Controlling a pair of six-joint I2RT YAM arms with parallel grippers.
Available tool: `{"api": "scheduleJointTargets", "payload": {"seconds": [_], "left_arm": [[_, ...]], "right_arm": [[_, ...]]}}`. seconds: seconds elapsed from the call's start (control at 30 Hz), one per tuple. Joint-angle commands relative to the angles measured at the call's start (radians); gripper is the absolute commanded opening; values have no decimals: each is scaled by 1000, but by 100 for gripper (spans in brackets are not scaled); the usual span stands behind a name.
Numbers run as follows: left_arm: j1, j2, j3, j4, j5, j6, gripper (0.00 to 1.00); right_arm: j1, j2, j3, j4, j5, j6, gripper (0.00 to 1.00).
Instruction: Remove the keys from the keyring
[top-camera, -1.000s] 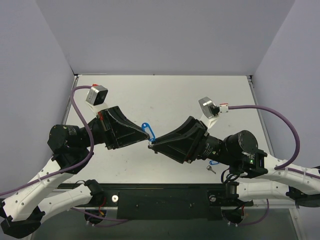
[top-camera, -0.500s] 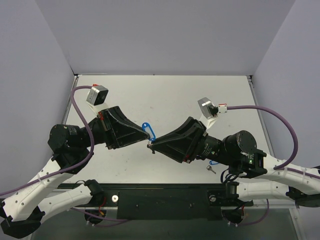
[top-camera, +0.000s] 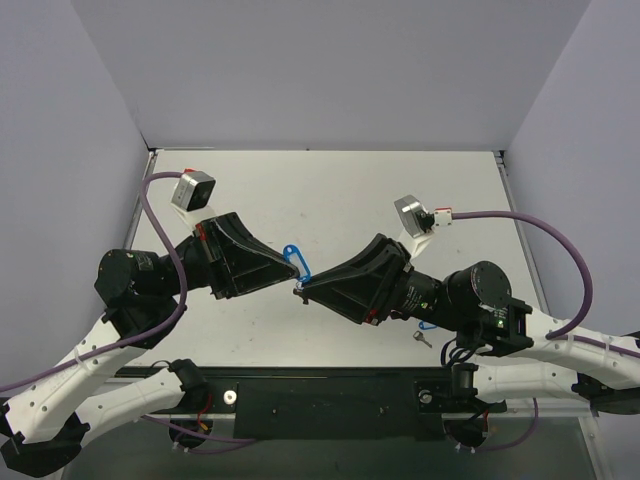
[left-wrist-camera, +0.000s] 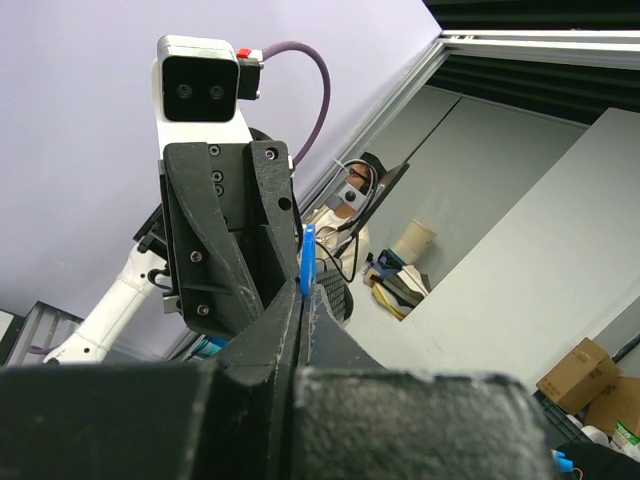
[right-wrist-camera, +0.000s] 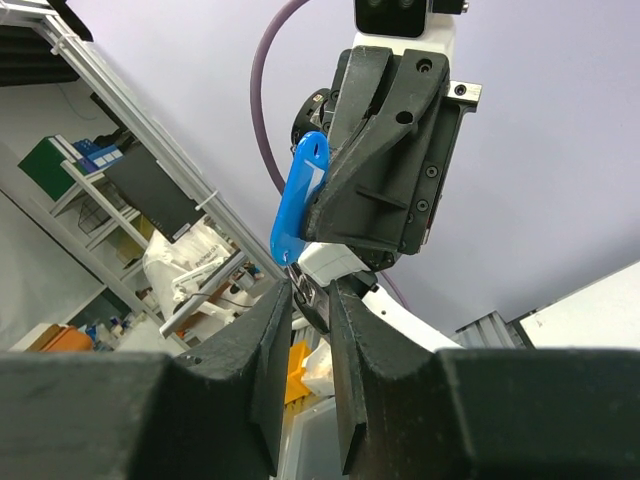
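Observation:
My left gripper (top-camera: 289, 263) is shut on the keyring's blue tag (top-camera: 296, 259) and holds it above the table. In the left wrist view the tag (left-wrist-camera: 307, 262) sticks up edge-on from the closed jaws. In the right wrist view the tag (right-wrist-camera: 298, 200) hangs from the left gripper, with small silver metal (right-wrist-camera: 314, 298) below it; I cannot tell ring from key there. My right gripper (top-camera: 301, 290) meets the left one tip to tip, its jaws nearly closed around that metal piece. A second silver key (top-camera: 422, 337) with a blue tag (top-camera: 428, 325) lies on the table beside the right arm.
The white table (top-camera: 330, 190) is walled by grey panels on the left, back and right. The black base rail (top-camera: 330, 400) runs along the near edge. Purple cables loop from both wrist cameras.
The right arm has shifted slightly to the left, toward the left gripper. The left arm and the blue tag have stayed in place.

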Motion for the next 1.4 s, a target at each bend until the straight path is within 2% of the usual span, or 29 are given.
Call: {"api": "scheduleJointTargets", "payload": {"seconds": [0.0, 0.23, 0.43, 0.67, 0.7, 0.77, 0.8, 0.83, 0.87, 0.9, 0.97, 1.03, 1.13, 1.23, 1.37], "left_arm": [[-5, -10, 18, 10, -17, 19, 0], [-5, -12, 17, 9, -18, 20, 0], [-5, -15, 17, -4, -18, 28, 0], [-5, -25, 47, -120, -27, 101, 0], [-5, -30, 53, -164, -32, 112, 3], [-5, -35, 64, -227, -43, 140, 17], [-5, -36, 69, -250, -49, 160, 29], [-5, -45, 72, -296, -54, 172, 34], [-5, -50, 79, -325, -66, 193, 45], [-4, -61, 83, -376, -72, 207, 49], [-4, -82, 93, -483, -107, 256, 65], [-4, -102, 107, -574, -141, 298, 69], [-4, -122, 124, -715, -178, 353, 69], [-4, -136, 138, -804, -178, 423, 62], [-4, -150, 139, -913, -166, 497, 56]], "right_arm": [[3, -4, -3, 58, 11, -5, 18], [5, -8, -4, 46, 15, -8, 17], [5, -5, -4, 42, 17, -6, 12], [3, -14, 2, 6, 34, -8, 0], [5, -18, 2, 1, 37, -9, 0], [5, -25, -1, -17, 46, -6, 0], [5, -28, 5, -45, 57, -6, 0], [5, -36, 8, -63, 64, -5, 0], [5, -39, 23, -121, 80, -2, 0], [3, -44, 32, -190, 86, -3, 0], [5, -50, 59, -297, 100, 1, 0], [2, -50, 91, -409, 109, 11, 0], [-6, -39, 155, -600, 146, 30, 0], [-18, -8, 198, -782, 132, 55, 0], [-31, 35, 232, -922, 36, 63, 0]]}}
